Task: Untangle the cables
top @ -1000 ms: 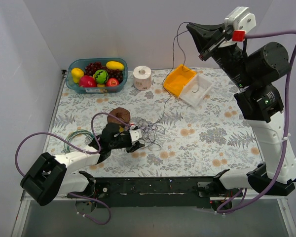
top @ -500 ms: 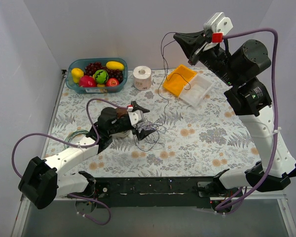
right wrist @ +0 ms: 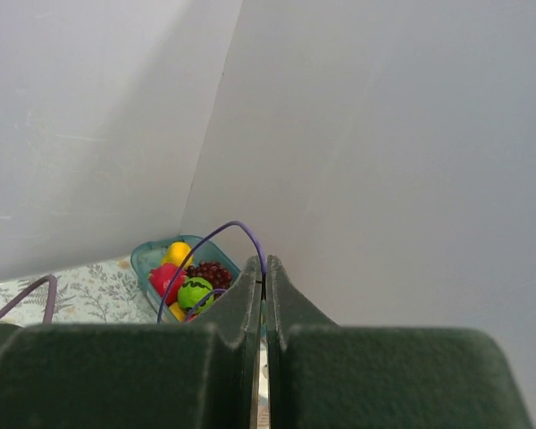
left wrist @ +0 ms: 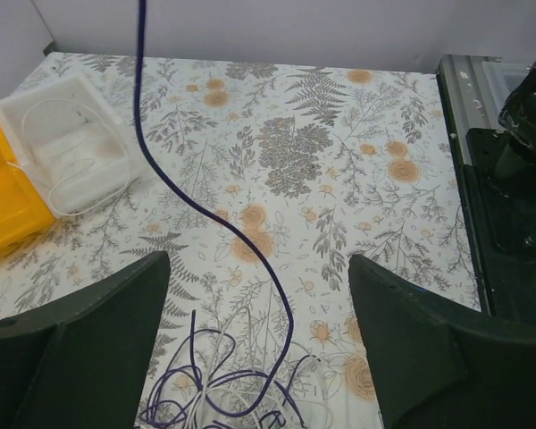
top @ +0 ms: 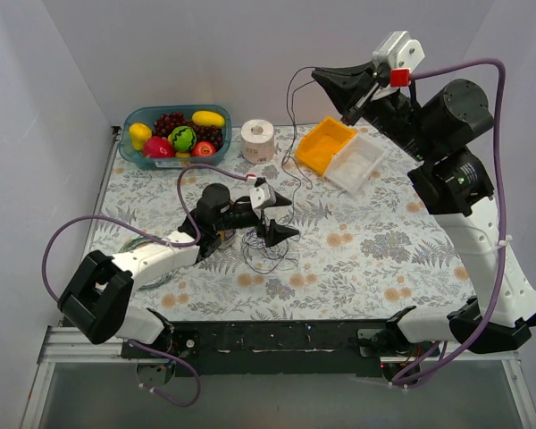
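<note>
Pulling on that one strand (left wrist: 174,183) is where this can bite you. Your right gripper (top: 324,79) is way up high with its jaws pressed together on a single thin wire, and that wire runs down into the cables (top: 270,248), which sit in a loose heap on the table (top: 384,250) near the middle. Your left gripper (top: 285,215) hovers well above the heap with its jaws spread wide, holding nothing, so nothing pins the pile down. My guess: lift more and the whole clump rides up with the strand instead of letting it slide free, or the loops cinch into a real knot. The wire's also so thin it could slip out of the pinch; the right wrist view doesn't show how much is caught. It hangs close to the yellow bin (top: 324,143) too, so a sideways swing might hook the rim. I'd get the left jaws onto the heap first.
</note>
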Controlling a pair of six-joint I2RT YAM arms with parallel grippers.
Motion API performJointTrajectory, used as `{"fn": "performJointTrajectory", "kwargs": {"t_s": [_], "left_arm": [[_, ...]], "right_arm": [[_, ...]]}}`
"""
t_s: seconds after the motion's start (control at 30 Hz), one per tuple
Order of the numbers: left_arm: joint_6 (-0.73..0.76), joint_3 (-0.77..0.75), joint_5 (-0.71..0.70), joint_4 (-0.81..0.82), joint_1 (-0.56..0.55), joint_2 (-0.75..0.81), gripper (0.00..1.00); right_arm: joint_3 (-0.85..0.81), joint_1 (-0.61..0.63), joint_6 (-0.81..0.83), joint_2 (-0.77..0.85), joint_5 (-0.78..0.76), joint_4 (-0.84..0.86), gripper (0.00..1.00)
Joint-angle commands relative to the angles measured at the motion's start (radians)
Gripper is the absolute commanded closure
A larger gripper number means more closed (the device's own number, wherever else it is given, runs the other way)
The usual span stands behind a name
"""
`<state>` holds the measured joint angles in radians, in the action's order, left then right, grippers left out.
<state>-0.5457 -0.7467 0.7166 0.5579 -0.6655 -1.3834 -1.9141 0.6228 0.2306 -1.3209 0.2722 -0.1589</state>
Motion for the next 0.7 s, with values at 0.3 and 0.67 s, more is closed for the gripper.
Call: {"fn": "performJointTrajectory", "kwargs": {"t_s": [0.3,0.67], "left_arm": [[-0.033,-0.065,-0.078,-0.048,-0.036,0.018,1.00],[0.035,-0.327,0.119,-0.647,-0.016,0.225,1.00]], "right_arm": [[0.056,-0.001,0.021,0.062,-0.066,0.053,0.99],[0.110,-0.041,0.064,-0.034,-0.222,-0.062,0.99]]}}
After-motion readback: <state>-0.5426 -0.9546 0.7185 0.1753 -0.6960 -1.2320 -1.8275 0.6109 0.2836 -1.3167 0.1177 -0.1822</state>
